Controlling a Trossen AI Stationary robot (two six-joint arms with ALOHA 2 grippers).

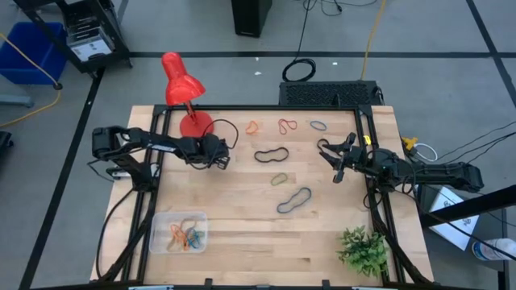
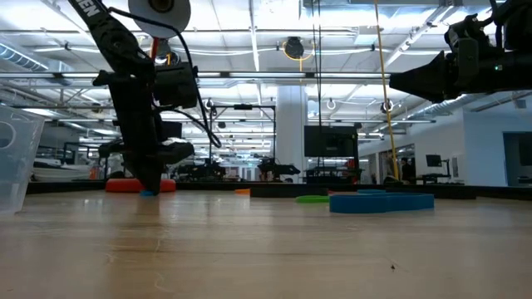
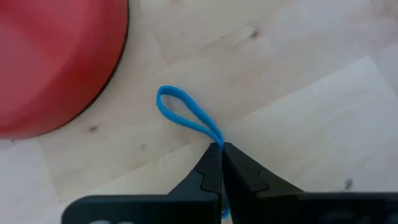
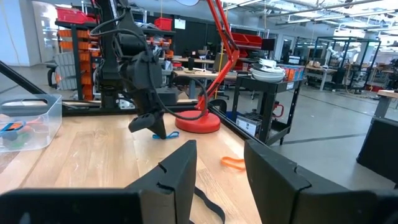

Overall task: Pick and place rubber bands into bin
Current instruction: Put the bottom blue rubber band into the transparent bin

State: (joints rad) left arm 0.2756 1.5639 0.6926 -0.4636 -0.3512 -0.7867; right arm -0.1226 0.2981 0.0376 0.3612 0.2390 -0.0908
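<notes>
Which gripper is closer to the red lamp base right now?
Left. The left gripper is shut on a blue rubber band right beside the lamp base; the right gripper hovers open across the table.

The lamp (image 1: 184, 97) stood at the table's (image 1: 266, 234) far left; rubber bands (image 1: 280, 153) lay mid-table; the bin (image 1: 178, 231) sat front left, the plant (image 1: 362, 248) front right.

Left arm reached across the table's far left part, wrist bent down, left gripper (image 3: 221, 148) at the tabletop with fingers (image 3: 205, 171) pinched together on a thin blue loop. Right arm stretched in from the right edge, right gripper (image 4: 219, 163) held above the table, jaws parted, empty.
</notes>
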